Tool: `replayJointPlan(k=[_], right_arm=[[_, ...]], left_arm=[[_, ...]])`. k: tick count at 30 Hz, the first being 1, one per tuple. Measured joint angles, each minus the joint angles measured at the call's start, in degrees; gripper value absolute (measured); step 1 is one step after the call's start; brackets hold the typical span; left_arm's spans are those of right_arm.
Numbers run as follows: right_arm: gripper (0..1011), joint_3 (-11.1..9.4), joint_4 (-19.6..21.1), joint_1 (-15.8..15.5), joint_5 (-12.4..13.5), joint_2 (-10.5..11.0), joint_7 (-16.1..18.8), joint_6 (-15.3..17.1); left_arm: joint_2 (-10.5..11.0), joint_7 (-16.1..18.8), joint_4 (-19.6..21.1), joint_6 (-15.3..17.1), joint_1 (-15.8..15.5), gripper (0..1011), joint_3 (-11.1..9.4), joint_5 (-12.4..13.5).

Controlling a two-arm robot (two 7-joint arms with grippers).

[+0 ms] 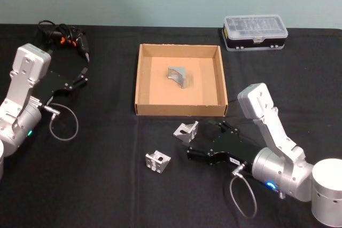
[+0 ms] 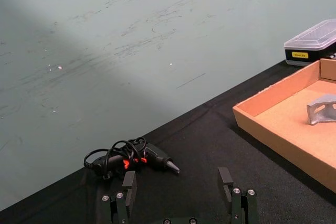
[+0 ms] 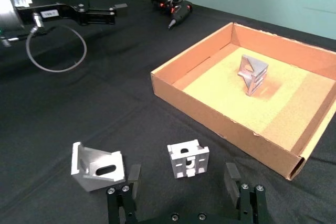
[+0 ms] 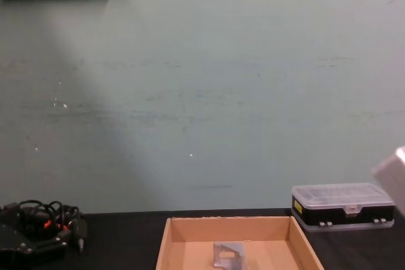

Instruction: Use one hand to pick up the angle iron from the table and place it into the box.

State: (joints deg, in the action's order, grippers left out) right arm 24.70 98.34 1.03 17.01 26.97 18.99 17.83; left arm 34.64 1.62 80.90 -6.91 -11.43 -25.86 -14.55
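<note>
The tan cardboard box [image 1: 179, 109] sits mid-table with one grey angle iron [image 1: 179, 76] lying inside it. Two more angle irons rest on the black table in front of the box, one near its front wall [image 1: 186, 131] and one farther left [image 1: 157, 160]. My right gripper [image 1: 207, 140] is low over the table, open, and pointing at the nearer angle iron. In the right wrist view that angle iron [image 3: 188, 158] lies just ahead of the open fingers [image 3: 231, 174], untouched. My left gripper [image 1: 80, 78] is parked at the far left, open and empty.
A clear-lidded black case [image 1: 255, 32] stands at the back right. A black and orange tool [image 1: 67, 37] with coiled cables lies at the back left, just beyond the left gripper. Bare tabletop stretches between the left arm and the box.
</note>
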Motion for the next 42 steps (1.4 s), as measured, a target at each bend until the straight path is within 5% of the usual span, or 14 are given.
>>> replayJointPlan(k=[22,31,42], right_arm=[[1003,1.23,-6.99,4.95,-2.99,-5.81,0.34,3.33],[1000,1.12,-7.18,5.02,-2.92,-5.96,0.37,3.59],[735,1.12,-6.98,4.92,-2.87,-5.79,0.38,3.4]], left_arm=[[0.0,0.0,0.0,0.0,0.0,1011,0.0,0.0],[0.0,0.0,0.0,0.0,0.0,1011,0.0,0.0],[0.0,0.0,0.0,0.0,0.0,1011,0.0,0.0]])
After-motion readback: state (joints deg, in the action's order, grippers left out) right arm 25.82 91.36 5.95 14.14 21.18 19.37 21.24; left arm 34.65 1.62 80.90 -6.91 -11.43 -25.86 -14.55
